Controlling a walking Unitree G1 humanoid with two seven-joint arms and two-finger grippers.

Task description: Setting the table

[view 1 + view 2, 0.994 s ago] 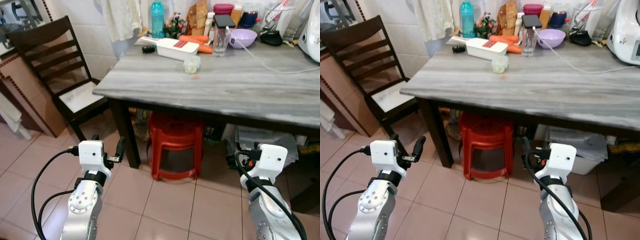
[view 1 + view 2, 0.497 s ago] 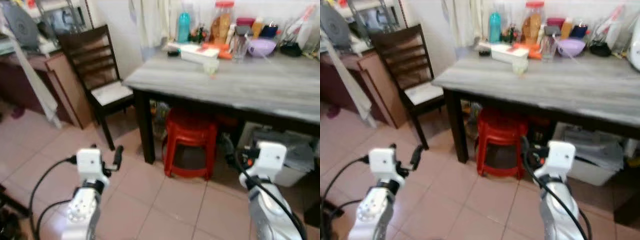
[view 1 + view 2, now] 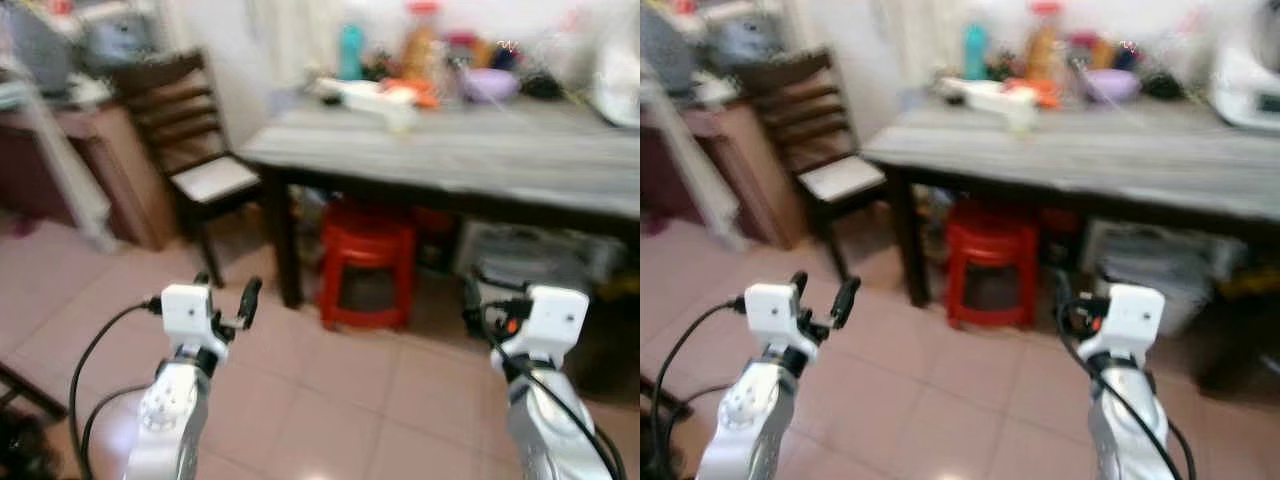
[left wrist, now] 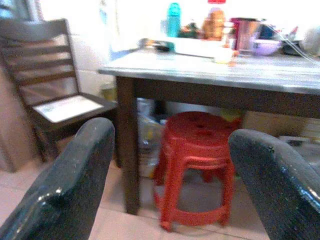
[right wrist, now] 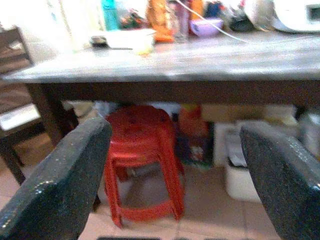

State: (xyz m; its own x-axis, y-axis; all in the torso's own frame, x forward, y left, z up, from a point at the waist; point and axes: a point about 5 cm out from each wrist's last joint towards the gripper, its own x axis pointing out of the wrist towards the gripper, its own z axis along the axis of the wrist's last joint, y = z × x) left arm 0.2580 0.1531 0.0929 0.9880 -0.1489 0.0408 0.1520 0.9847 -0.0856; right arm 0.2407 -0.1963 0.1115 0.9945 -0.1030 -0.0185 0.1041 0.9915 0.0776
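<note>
I am standing off from the surface (image 3: 450, 150), both tools spread and carrying nothing: left tool (image 4: 165, 175), right tool (image 5: 175, 170). Likely approach step; next I am needing to close in on the surface

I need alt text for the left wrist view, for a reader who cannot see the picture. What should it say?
Between the open jaws of the left gripper, a red plastic stool stands tucked under a grey wooden table with dark legs. A dark wooden chair with a pale seat stands beside the table, and a teal bottle and other kitchen items crowd the tabletop's far edge.
</note>
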